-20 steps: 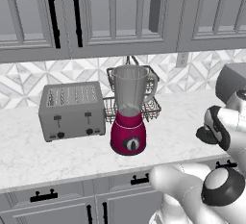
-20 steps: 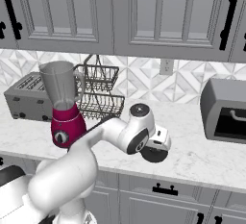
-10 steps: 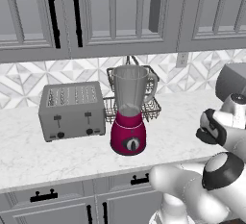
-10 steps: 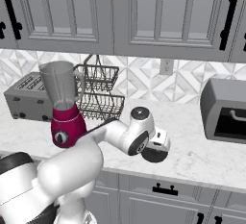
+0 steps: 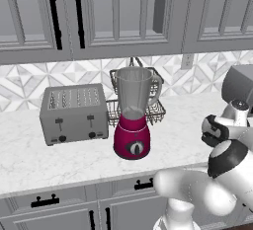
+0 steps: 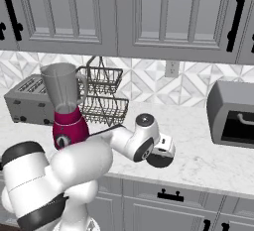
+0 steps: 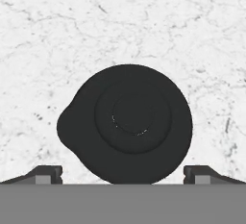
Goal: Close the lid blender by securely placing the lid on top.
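Observation:
The blender (image 5: 132, 120) stands on the marble counter with a magenta base, a dark dial and a clear open-topped jar; it is at the left in the right base view (image 6: 67, 108). The lid (image 7: 127, 124), a flat round black cap with a small spout tab, lies flat on the counter well to the blender's right (image 6: 159, 160). My gripper (image 7: 124, 175) hangs straight above it, open, with one fingertip on each side of the cap and nothing held. In the base views the gripper (image 6: 164, 151) points down over the lid, near the counter's front edge (image 5: 213, 134).
A boxy grey toaster (image 5: 74, 113) stands left of the blender. A wire basket rack (image 6: 101, 96) stands behind the blender against the backsplash. A grey toaster oven (image 6: 233, 113) occupies the counter's right end. Bare marble (image 7: 120, 21) surrounds the lid.
The hand has sunk slightly toward the lid and the arm's elbow has shifted. The blender and the lid have not moved.

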Available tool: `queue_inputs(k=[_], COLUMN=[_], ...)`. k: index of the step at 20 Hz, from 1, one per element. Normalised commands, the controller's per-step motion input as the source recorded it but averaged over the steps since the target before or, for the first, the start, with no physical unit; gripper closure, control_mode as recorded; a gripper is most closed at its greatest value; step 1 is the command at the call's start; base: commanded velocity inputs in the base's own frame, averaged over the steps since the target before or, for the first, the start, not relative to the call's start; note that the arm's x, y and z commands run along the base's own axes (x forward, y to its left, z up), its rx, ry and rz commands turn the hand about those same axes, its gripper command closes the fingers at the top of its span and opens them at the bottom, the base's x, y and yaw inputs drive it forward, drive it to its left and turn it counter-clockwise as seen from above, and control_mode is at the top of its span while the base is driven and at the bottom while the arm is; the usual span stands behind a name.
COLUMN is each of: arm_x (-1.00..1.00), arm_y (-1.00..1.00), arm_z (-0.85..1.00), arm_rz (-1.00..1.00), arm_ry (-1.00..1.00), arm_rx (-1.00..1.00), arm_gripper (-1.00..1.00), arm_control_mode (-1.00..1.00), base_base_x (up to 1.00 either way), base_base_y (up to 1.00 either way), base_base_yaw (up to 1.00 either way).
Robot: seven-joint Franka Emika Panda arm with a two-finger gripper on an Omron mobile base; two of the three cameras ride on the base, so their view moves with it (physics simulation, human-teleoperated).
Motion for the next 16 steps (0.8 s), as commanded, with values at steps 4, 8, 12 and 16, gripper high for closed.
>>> queue_inputs(k=[4, 8, 12, 16], arm_x=[0.19, 0.15, 0.13, 0.12], arm_y=[-0.08, -0.09, -0.11, -0.07], arm_z=[-0.15, -0.2, -0.24, -0.29], arm_rz=[0.0, 0.0, 0.0, 0.0], arm_ry=[0.01, 0.0, 0.0, 0.0], arm_rx=[0.02, 0.01, 0.01, 0.0], arm_gripper=[-1.0, -1.0, -1.0, -1.0], arm_control_mode=[-1.0, -1.0, -1.0, -1.0], base_base_x=[0.0, 0.0, 0.0, 0.0], base_base_y=[0.0, 0.0, 0.0, 0.0], base_base_yaw=[0.0, 0.0, 0.0, 0.0])
